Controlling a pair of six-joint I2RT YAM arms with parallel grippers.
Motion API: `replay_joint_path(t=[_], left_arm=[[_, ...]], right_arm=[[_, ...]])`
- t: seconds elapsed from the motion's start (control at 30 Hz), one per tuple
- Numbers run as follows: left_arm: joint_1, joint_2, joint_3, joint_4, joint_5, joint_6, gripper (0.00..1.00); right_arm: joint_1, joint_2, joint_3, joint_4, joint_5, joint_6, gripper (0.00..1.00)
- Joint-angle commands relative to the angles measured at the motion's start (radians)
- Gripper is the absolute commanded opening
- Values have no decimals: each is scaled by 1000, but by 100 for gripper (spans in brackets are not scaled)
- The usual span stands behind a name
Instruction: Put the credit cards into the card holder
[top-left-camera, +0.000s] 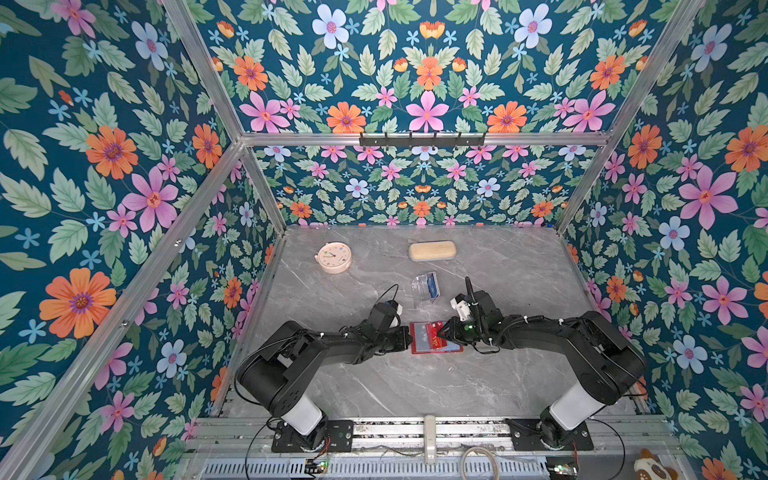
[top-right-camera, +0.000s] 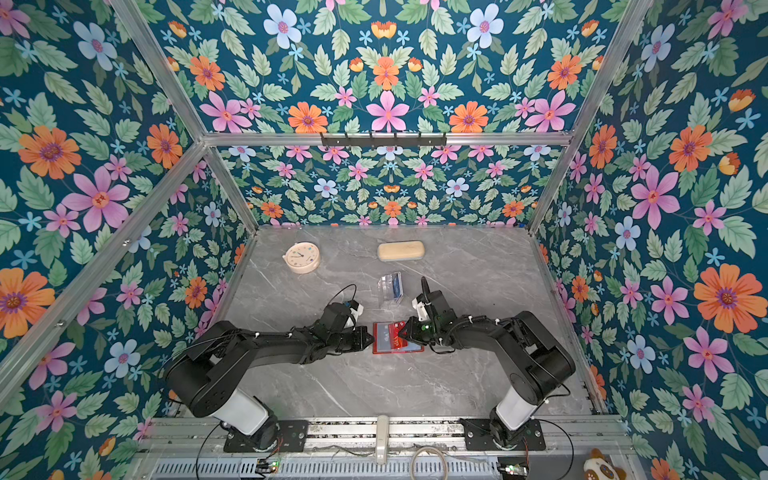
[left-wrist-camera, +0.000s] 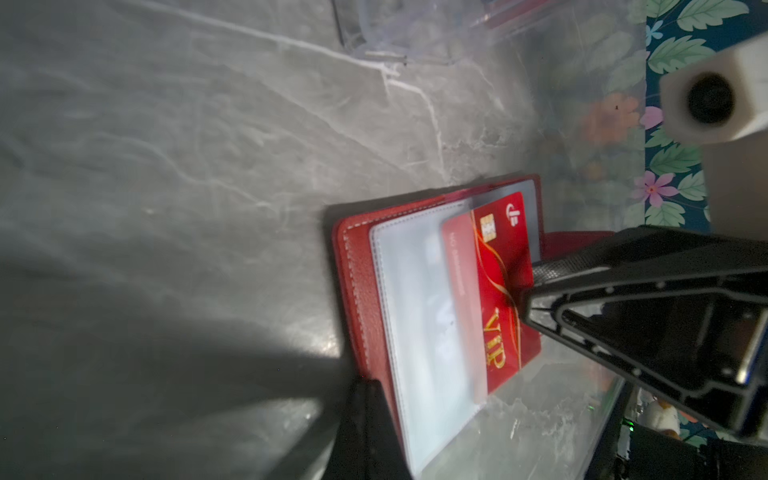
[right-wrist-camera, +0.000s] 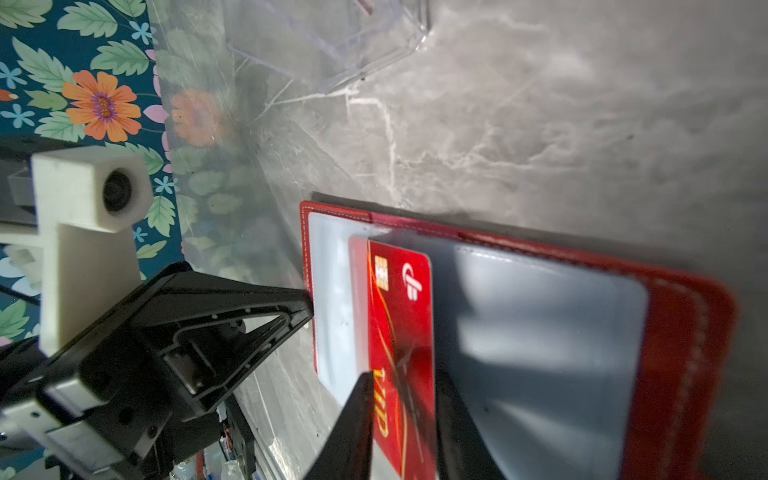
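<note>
Your right gripper (top-left-camera: 444, 331) is showing a narrow gap between its fingers, with the tips sitting on the face of the red card (left-wrist-camera: 494, 266). It is not pinching the card.

Your left gripper (right-wrist-camera: 305, 303) is closed to a point and is touching the opposite edge of the card holder (left-wrist-camera: 357, 291).

The card holder is lying open and flat on the grey marble table (top-left-camera: 415, 386), between the two grippers. The red card is sitting partway inside a clear sleeve (left-wrist-camera: 411, 311), with one end sticking out.

Counting:
- two grippers
- one card holder, one red card
- one clear stand (top-left-camera: 426, 291) just behind, holding a blue card (top-left-camera: 433, 284); any others in it are too small to count
- one round clock (top-left-camera: 333, 257) and one beige case (top-left-camera: 432, 250), both lying near the back wall

Reading: gold "VIP" on the red card, beside a gold chip and a white logo. Fainter lettering is showing through the sleeve, too blurred to read.
</note>
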Motion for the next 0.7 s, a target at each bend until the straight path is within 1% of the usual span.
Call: replay_joint_path(t=[0.0,0.07,0.13,0.23,0.3,0.43,0.5,0.57,0.67], left_arm=[[0,6,0,-58,-20,3,0],[-1,8,3,-58,-18,3,0],[-1,10,4,-60,-17,3,0],[-2,13,7,-63,-19,6,0],[-2,13,9,-66,-19,8,0],[-3,13,10,-73,-24,8,0],[-3,14,12,-75,-26,10,0],[-3,14,12,-76,-26,11,0],[-3,15,12,-77,-26,12,0]], right_arm=[[14,-19,25,-96,68,-38,32],[24,-36,38,-139,106,-51,39],[31,-47,54,-179,138,-63,43],[42,-63,73,-232,188,-80,46],[48,-71,85,-264,224,-87,46],[68,-71,123,-339,292,-110,39],[76,-63,142,-372,316,-120,31],[81,-52,158,-399,339,-123,21],[87,-35,173,-422,358,-126,11]])
